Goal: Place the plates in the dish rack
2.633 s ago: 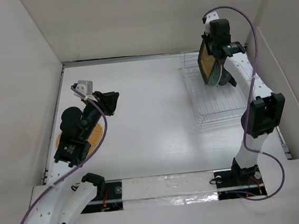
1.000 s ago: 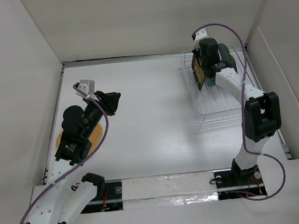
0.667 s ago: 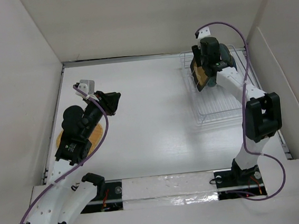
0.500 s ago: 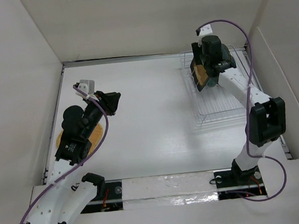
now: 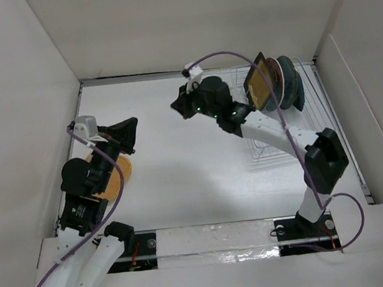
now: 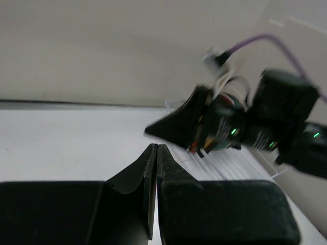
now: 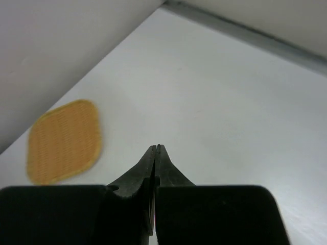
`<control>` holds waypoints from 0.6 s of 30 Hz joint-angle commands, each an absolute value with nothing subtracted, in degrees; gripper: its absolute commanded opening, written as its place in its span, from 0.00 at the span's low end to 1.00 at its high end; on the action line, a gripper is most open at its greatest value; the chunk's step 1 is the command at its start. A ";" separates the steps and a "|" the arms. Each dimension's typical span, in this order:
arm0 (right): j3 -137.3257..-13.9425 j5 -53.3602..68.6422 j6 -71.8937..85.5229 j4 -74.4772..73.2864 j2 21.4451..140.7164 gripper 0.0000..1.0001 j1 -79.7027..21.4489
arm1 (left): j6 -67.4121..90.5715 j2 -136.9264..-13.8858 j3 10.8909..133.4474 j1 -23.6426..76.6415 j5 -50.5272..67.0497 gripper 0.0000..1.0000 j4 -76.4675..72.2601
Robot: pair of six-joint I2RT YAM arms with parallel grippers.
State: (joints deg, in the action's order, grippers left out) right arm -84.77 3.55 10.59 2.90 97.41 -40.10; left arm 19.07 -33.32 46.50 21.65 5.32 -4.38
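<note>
The white wire dish rack stands at the back right. In it stand on edge the square mustard-yellow plate, the marbled plate and the teal plate. I cannot make out the dark blue one. The tan-orange plate lies flat at the left, partly under my left arm, and shows in the right wrist view. My right gripper is shut and empty over the back middle of the table, left of the rack. My left gripper is shut and empty above the table beyond the tan-orange plate.
White walls close in the table on the left, back and right. The left wrist view shows my right gripper and the rack ahead. Purple cables loop above both arms.
My right gripper let go of the mustard-yellow plate in the rack and swung left over the table, now shut. My left arm shifted a little left and towards me.
</note>
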 commanded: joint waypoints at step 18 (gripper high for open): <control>-86.31 14.95 49.30 23.64 125.85 0.58 -57.57 | 19.34 -26.37 45.26 21.53 2.90 0.11 -10.90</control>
State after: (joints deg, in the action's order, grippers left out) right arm -83.18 16.10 43.92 18.00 125.12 -57.56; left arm 19.62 -27.29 46.00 21.65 1.10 -7.64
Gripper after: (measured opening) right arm 0.582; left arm 0.109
